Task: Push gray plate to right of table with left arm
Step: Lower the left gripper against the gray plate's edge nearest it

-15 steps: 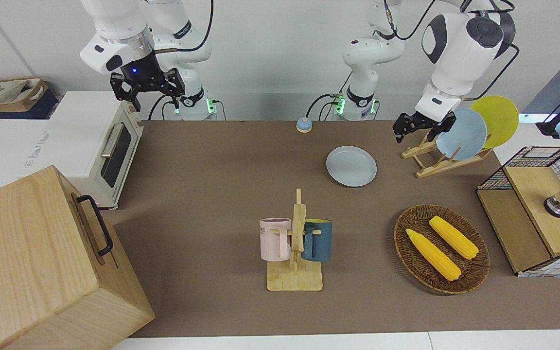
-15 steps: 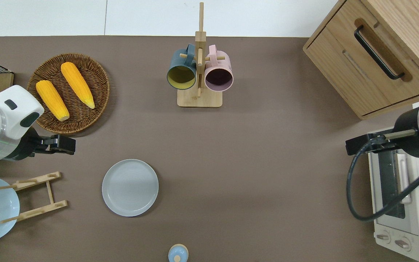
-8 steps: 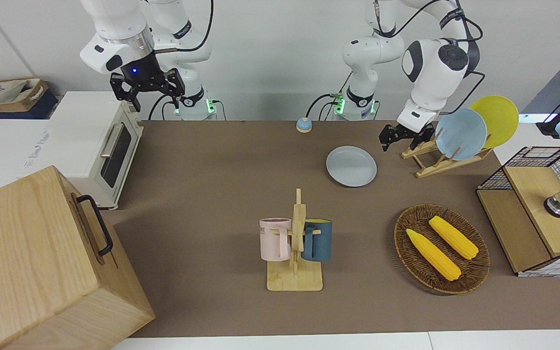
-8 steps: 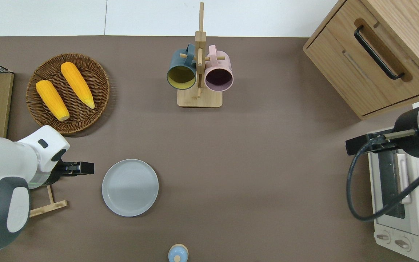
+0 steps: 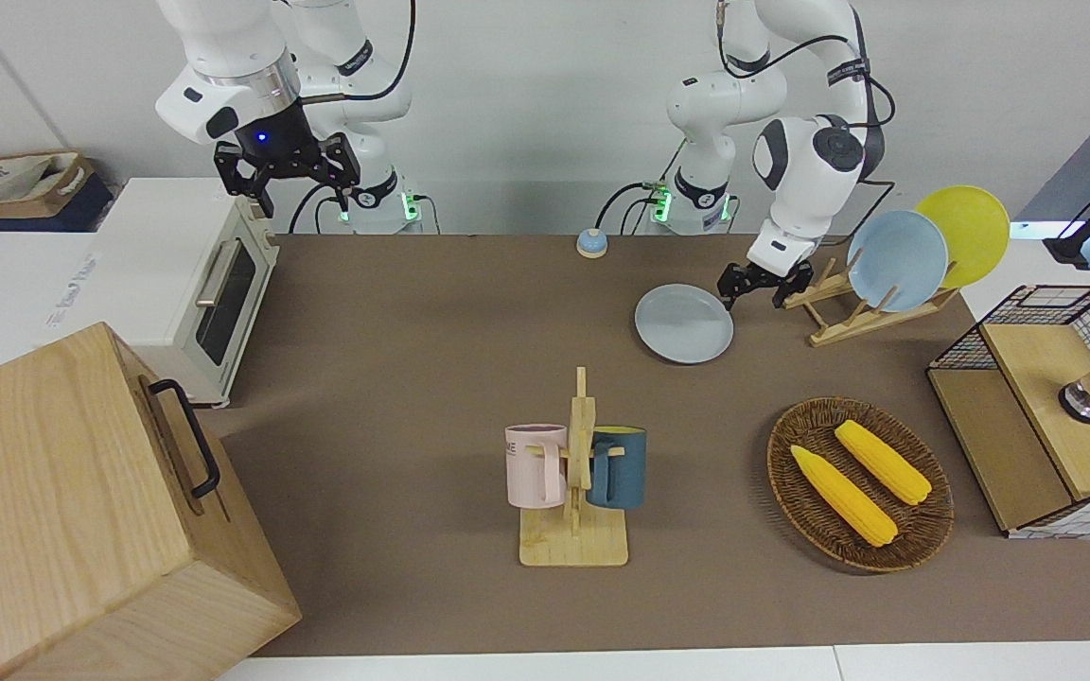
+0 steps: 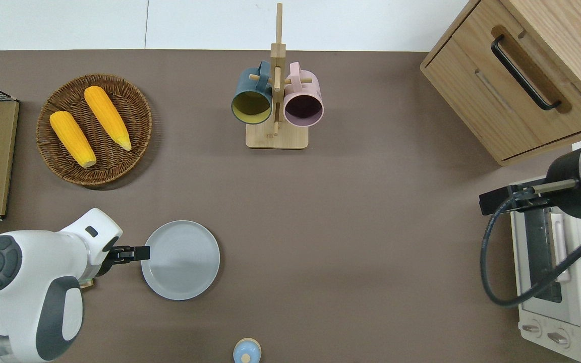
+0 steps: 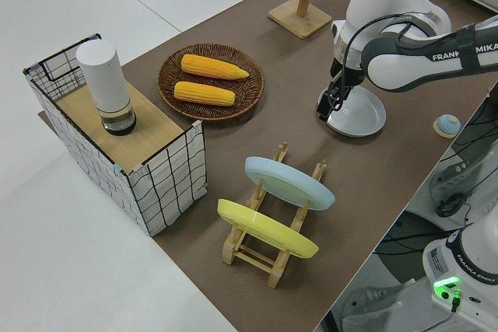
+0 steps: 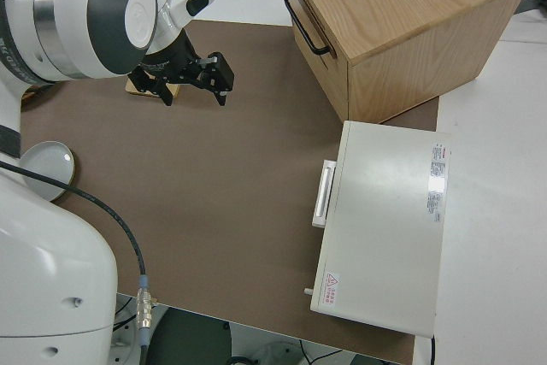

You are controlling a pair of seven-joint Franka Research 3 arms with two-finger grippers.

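Small round pale gray plate (image 6: 180, 260) flat on the wide matte brown desk (image 6: 361, 227), toward the left arm's end, near the robots' edge. Black two-finger left gripper (image 6: 137, 253) near the plate's rim on the side toward the wooden dish rack (image 5: 852, 307); touching or just apart, cannot tell. Fingers apart. Risks, as judged: riding up over the shallow rim and tipping or skipping the plate if set too high; scraping the desk if too low; spinning the plate off course with an off-centre push. Right arm parked, its fingers (image 8: 224, 80) spread apart.
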